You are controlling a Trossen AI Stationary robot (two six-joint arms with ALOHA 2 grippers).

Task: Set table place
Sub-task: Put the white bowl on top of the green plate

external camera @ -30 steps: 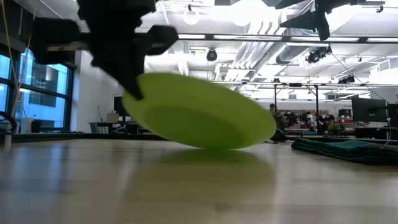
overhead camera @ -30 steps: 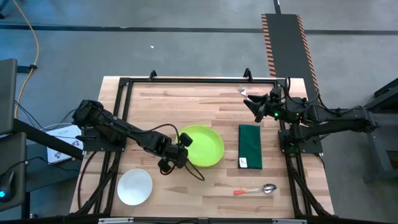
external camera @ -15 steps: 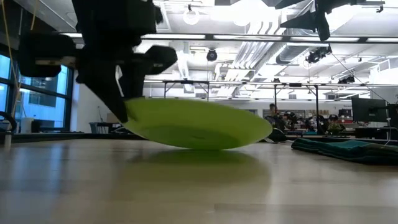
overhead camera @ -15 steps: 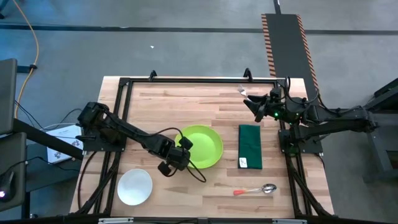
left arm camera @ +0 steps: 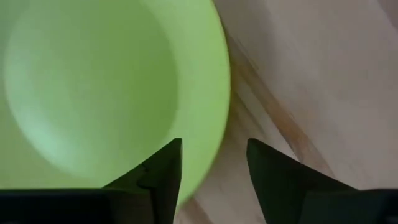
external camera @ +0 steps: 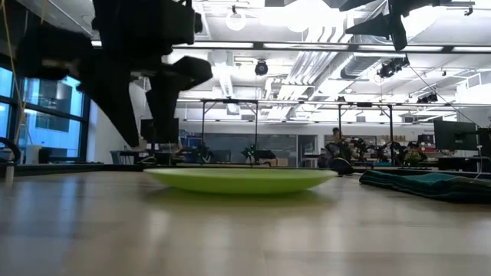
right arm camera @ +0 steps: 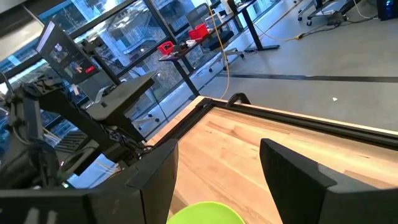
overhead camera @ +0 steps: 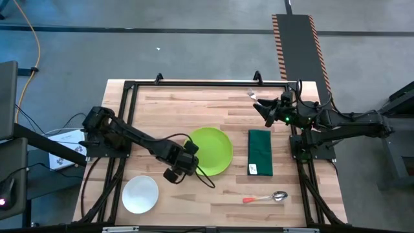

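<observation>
On the light butcher-block table (overhead camera: 168,103), the lime-green plate (overhead camera: 211,151) is lying flat near the middle, the placing of the plate looking all but complete, while the left gripper (left arm camera: 213,171) is hanging at its near-left rim with fingers spread and the rim sitting between them without being pinched. The right arm is waiting over the far right corner, its right gripper (right arm camera: 217,171) standing open and holding nothing. Just right of the plate, the dark green folded napkin (overhead camera: 260,153) is lying lengthwise; the white bowl (overhead camera: 140,193) is sitting well apart at the near-left, and the orange-handled spoon (overhead camera: 266,197) is resting near the front edge below the napkin. A small silvery piece by the right gripper could be the fork, though that is too small to tell. Next, in all likelihood, the left gripper is needing to lift clear of the rim without nudging the plate, then reach for the bowl
</observation>
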